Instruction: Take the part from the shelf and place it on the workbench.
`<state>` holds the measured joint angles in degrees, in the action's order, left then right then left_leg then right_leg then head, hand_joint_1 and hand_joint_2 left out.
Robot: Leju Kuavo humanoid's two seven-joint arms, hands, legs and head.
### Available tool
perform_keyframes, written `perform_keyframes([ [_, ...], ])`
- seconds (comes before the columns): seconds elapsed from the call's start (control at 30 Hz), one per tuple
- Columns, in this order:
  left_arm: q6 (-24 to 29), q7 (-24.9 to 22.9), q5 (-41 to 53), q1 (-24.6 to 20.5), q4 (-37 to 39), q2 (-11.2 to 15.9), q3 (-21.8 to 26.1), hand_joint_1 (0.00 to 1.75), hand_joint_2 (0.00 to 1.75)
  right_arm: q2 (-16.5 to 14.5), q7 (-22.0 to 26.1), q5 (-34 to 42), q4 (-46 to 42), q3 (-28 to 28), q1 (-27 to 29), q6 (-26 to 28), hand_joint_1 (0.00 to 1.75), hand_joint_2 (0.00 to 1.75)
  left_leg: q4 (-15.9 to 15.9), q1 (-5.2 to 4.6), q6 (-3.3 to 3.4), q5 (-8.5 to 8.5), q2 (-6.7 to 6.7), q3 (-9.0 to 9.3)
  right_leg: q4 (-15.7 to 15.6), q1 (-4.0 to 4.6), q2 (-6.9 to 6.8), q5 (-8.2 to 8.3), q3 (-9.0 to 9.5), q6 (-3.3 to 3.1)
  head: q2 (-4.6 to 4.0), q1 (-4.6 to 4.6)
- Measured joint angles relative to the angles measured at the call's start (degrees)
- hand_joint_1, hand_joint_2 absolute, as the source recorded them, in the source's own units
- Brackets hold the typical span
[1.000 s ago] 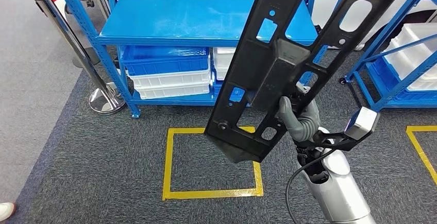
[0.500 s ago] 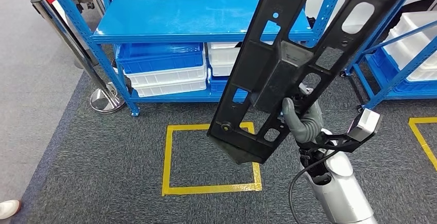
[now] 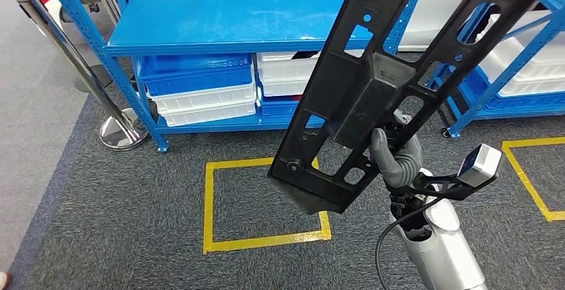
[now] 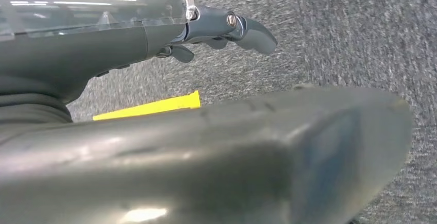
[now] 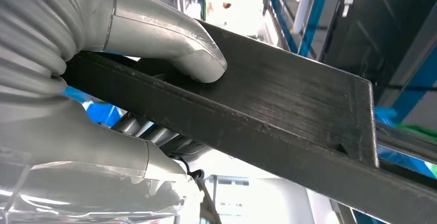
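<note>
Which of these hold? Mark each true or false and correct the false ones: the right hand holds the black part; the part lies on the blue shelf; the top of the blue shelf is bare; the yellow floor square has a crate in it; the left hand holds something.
1. The right hand holds the black part. True.
2. The part lies on the blue shelf. False: it is held up in the air, in front of the shelf.
3. The shelf's top board is bare. True.
4. The yellow floor square has a crate in it. False: only carpet lies inside.
5. The left hand holds something. False: its fingers grip nothing.
</note>
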<state>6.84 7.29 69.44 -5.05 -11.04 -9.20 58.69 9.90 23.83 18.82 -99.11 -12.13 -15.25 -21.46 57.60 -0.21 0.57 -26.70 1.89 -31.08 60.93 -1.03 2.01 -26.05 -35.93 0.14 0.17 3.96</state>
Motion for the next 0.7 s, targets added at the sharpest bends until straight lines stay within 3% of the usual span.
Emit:
perform_keyframes([
  [0.1, 0.0, 0.1, 0.5, 0.0, 0.0, 0.0, 0.0, 0.00, 0.00, 0.0, 0.2, -0.1, -1.4, 1.2, 1.8, 0.4, 1.75, 1.75, -1.2, 0.36, 0.75, 1.12, -3.40, -0.20, 10.8, -0.08, -1.62, -4.89, -4.72, 1.40, 0.00, -0.01],
  [0.13, 0.0, 0.1, 0.6, 0.0, 0.0, 0.0, 0.0, 0.00, 0.00, 0.0, 0.2, -0.1, -1.7, 1.4, 2.2, 0.6, 1.75, 1.75, -0.9, 0.34, 0.68, 1.02, -4.19, -0.34, 10.7, -0.18, -2.05, -4.31, -4.29, 1.60, 0.00, -0.01],
  [0.17, -0.1, 0.1, 0.7, 0.0, 0.0, 0.0, 0.0, 0.00, 0.00, 0.0, 0.1, -0.1, -1.9, 1.6, 2.2, 0.7, 1.75, 1.75, -0.6, 0.34, 0.54, 0.85, -4.69, -0.39, 6.9, -0.24, -2.89, -2.49, -2.09, 1.63, 0.00, -0.01],
  [0.23, -0.1, 0.1, 0.7, -0.1, 0.0, 0.0, -0.1, 0.00, 0.00, 0.0, -0.1, -0.2, -2.6, 1.9, 2.3, 0.8, 1.75, 1.75, 0.1, 0.05, 0.03, 0.37, -5.47, -0.55, 0.5, 0.04, -4.86, -0.55, 1.41, 1.11, 0.00, 0.00],
  [0.27, -0.2, 0.1, 0.8, -0.1, 0.0, 0.0, -0.2, 0.00, 0.00, -0.1, -0.2, -0.2, -3.0, 2.1, 2.3, 0.8, 1.75, 1.75, 0.3, -0.10, -0.25, 0.19, -5.85, -0.60, -1.0, 0.20, -5.32, -0.37, 2.08, 0.64, 0.00, 0.01],
  [0.33, -0.2, 0.1, 0.9, -0.1, 0.0, 0.0, -0.3, 0.00, 0.00, -0.2, -0.3, -0.3, -3.5, 2.4, 2.8, 0.8, 1.75, 1.75, 0.5, -0.24, -0.78, 0.04, -6.70, -0.59, -1.4, 0.31, -4.47, -0.38, 1.85, -0.39, 0.00, 0.01],
  [0.37, -0.3, 0.1, 1.0, -0.1, 0.0, 0.0, -0.4, 0.00, 0.00, -0.2, -0.4, -0.4, -3.8, 2.6, 3.1, 0.7, 1.75, 1.75, 0.7, -0.16, -1.10, -0.21, -6.71, -0.61, -1.4, 0.27, -4.02, -0.25, 1.75, -0.74, 0.00, 0.01],
  [0.43, -0.3, 0.2, 1.2, -0.2, 0.0, 0.0, -0.6, 0.00, 0.00, -0.3, -0.4, -0.6, -4.4, 2.8, 3.6, 0.7, 1.75, 1.75, 3.1, 0.08, -1.74, -2.26, -5.23, -1.52, -1.6, 0.08, -3.10, 0.05, 1.61, -1.40, 0.00, 0.01],
  [0.53, -0.5, 0.3, 1.4, 0.1, 0.0, 0.0, -0.7, 0.00, 0.00, -0.4, -0.4, -0.8, -5.3, 3.1, 4.5, 0.7, 1.75, 1.75, 13.9, 0.34, -2.20, -7.96, -2.91, -5.98, -1.6, 0.08, -1.49, 0.29, 1.33, -1.91, 0.00, 0.02],
  [0.57, -0.5, 0.3, 1.5, 0.2, 0.0, 0.0, -0.7, 0.00, 0.00, -0.4, -0.4, -0.8, -5.5, 3.2, 4.8, 0.7, 1.75, 1.75, 16.6, 0.36, -2.20, -8.72, -2.70, -7.14, -1.6, 0.13, -0.82, 0.33, 1.27, -1.97, 0.00, 0.01],
  [0.6, -0.5, 0.3, 1.5, 0.2, 0.0, 0.0, -0.8, 0.00, 0.00, -0.5, -0.4, -0.8, -5.6, 3.2, 5.2, 0.7, 1.75, 1.75, 17.2, 0.36, -2.09, -8.29, -2.56, -7.39, -1.6, 0.17, -0.12, 0.36, 1.25, -1.97, 0.00, 0.01],
  [0.63, -0.5, 0.3, 1.6, 0.2, 0.0, 0.0, -0.8, 0.00, 0.00, -0.5, -0.4, -0.9, -5.7, 3.2, 5.4, 0.7, 1.75, 1.75, 15.5, 0.35, -1.89, -6.78, -2.36, -6.59, -1.5, 0.21, 0.61, 0.39, 1.28, -1.93, 0.00, 0.01],
  [0.67, -0.5, 0.3, 1.6, 0.2, 0.0, 0.0, -0.8, 0.00, 0.00, -0.5, -0.4, -0.9, -5.9, 3.3, 5.5, 0.7, 1.75, 1.75, 11.9, 0.35, -1.57, -4.52, -1.76, -4.92, -1.5, 0.24, 1.36, 0.43, 1.31, -1.89, 0.00, 0.01],
  [0.7, -0.5, 0.3, 1.7, 0.2, 0.0, 0.1, -0.8, 0.00, 0.00, -0.5, -0.4, -0.9, -6.0, 3.3, 5.6, 0.7, 1.75, 1.75, 7.9, 0.36, -1.16, -2.61, -0.35, -3.05, -1.5, 0.23, 2.06, 0.49, 1.29, -1.78, 0.00, 0.01],
])
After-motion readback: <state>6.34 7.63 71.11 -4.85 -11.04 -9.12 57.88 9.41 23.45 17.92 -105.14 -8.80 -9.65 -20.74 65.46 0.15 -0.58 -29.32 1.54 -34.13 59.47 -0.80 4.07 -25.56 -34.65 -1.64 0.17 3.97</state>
